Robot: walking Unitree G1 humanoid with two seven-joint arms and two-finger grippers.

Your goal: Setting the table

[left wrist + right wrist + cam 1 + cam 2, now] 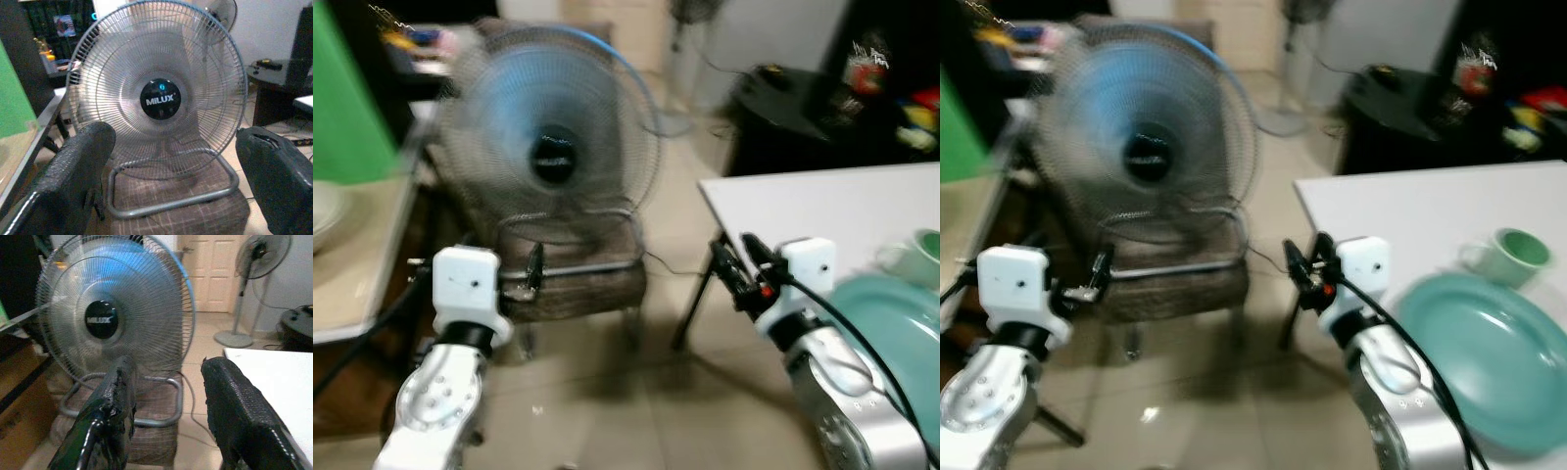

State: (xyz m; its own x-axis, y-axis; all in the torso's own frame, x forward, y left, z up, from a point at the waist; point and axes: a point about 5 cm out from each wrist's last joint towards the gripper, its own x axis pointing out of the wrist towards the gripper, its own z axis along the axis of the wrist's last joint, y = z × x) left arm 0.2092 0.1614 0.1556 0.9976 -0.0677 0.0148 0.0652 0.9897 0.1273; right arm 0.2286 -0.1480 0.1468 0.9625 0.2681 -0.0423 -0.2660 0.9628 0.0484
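Left gripper (176,171) fingers spread wide apart, nothing between them; one black textured finger (73,176) on one side of frame, other one (279,181) on the opposite side. Straight ahead between them: grey MILUX floor fan (159,98), round wire cage, black hub with a small blue light. Fan's tube stand (171,196) rests on a brown checked cushioned seat (181,215). Green panel (12,98) and a beige-topped table edge (29,147) beside the fan. Dark shelf with small items (49,34) behind. A pedestal fan (220,12) against the pale wall further back. Dark round table (269,78) with a black object (268,62) on it. White tabletop corner (305,103) at frame edge.
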